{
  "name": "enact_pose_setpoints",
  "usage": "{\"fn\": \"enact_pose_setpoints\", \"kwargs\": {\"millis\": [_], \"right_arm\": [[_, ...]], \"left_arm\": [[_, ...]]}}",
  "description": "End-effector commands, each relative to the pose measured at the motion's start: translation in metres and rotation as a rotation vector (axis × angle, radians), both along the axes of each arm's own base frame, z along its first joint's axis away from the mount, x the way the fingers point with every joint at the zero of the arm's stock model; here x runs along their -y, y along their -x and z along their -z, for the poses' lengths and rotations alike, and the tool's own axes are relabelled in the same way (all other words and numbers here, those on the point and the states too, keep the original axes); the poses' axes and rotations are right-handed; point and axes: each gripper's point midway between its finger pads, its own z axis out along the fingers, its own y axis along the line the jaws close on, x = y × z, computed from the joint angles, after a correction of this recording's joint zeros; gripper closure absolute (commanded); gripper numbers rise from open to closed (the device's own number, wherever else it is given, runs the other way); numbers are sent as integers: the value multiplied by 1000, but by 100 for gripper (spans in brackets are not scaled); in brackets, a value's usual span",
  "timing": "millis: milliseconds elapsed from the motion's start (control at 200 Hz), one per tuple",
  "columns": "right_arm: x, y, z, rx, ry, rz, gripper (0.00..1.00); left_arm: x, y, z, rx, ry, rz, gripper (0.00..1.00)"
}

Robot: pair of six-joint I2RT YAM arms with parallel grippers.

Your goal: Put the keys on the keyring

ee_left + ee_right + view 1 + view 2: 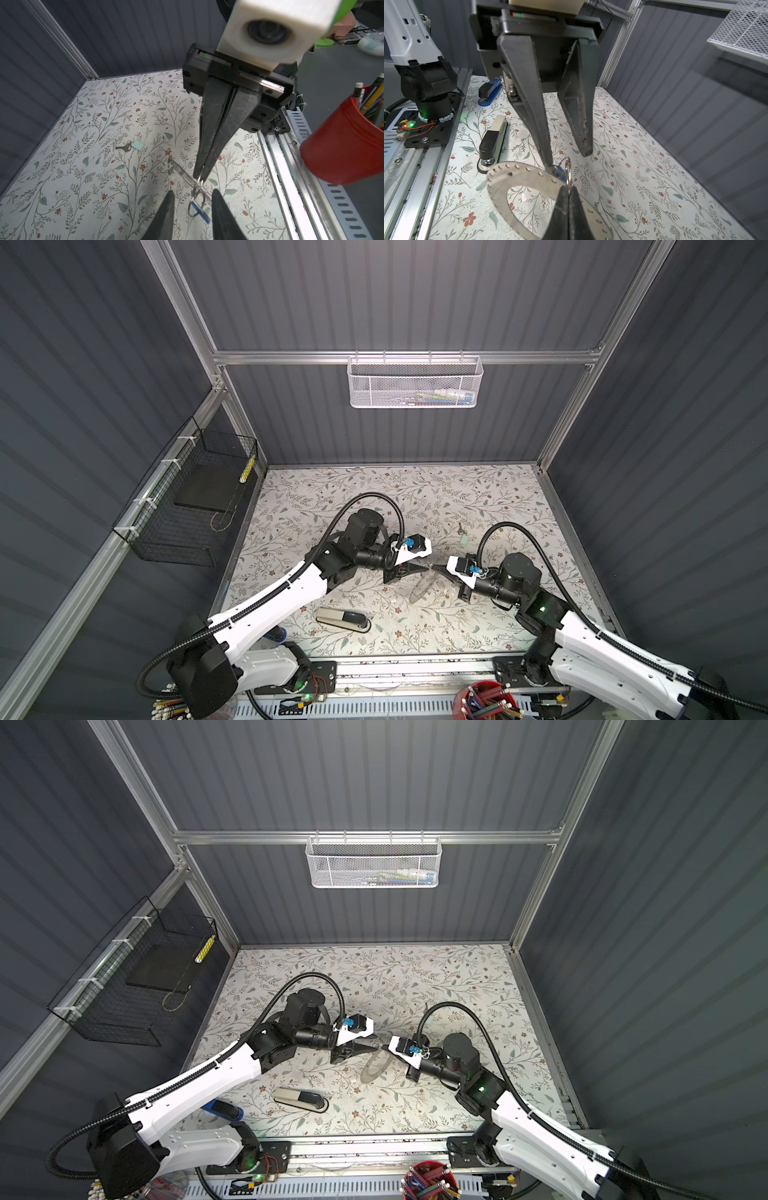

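Two keys: blue-tag key (200, 211) hangs off keyring (517, 176) inside left gripper (193, 192), jaws parted, gripping nothing; mint-tag key (138, 145) on table (83, 187), well apart. Right gripper (566, 188) clamps keyring. Risk: left gripper nudge knocks key loose.

top ×2: high, down, whole table (457, 497) | wrists: close, facing each other

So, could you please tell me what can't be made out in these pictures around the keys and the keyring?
- How the blue-tagged key hangs from the keyring: in both top views, too small.
- What the white mesh basket holds: in a top view, blurred behind the mesh.
- Blue stapler: in a top view, mostly hidden under the left arm.
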Motion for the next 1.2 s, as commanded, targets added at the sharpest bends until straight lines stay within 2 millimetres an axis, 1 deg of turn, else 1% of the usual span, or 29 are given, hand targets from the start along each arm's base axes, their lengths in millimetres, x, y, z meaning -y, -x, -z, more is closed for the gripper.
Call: {"fn": "enact_pose_setpoints", "kwargs": {"millis": [0, 180, 440, 535, 650, 730, 815, 991, 1196], "right_arm": [[-1, 3, -11, 19, -35, -23, 100], [-2, 5, -13, 23, -40, -34, 100], [-3, 7, -10, 14, -35, -46, 100], [-3, 7, -9, 13, -33, -45, 100], [-2, 7, -8, 13, -30, -42, 100], [-2, 7, -9, 14, -31, -42, 100], [-2, 7, -9, 12, -32, -44, 100], [-3, 8, -9, 12, -33, -47, 100], [-3, 9, -10, 13, -38, -58, 100]], "left_arm": [[-4, 3, 4, -4, -28, 20, 70], [-1, 3, 8, -16, -39, 39, 73], [5, 5, 5, -32, -19, 68, 77], [4, 5, 4, -25, -15, 69, 76], [-1, 4, 5, -5, -37, 48, 69], [-4, 3, 3, 11, -37, 32, 68], [-6, 4, 1, 19, -30, 27, 68], [-4, 5, -1, 13, -27, 37, 73], [-1, 4, 1, 2, -28, 47, 72]]}}
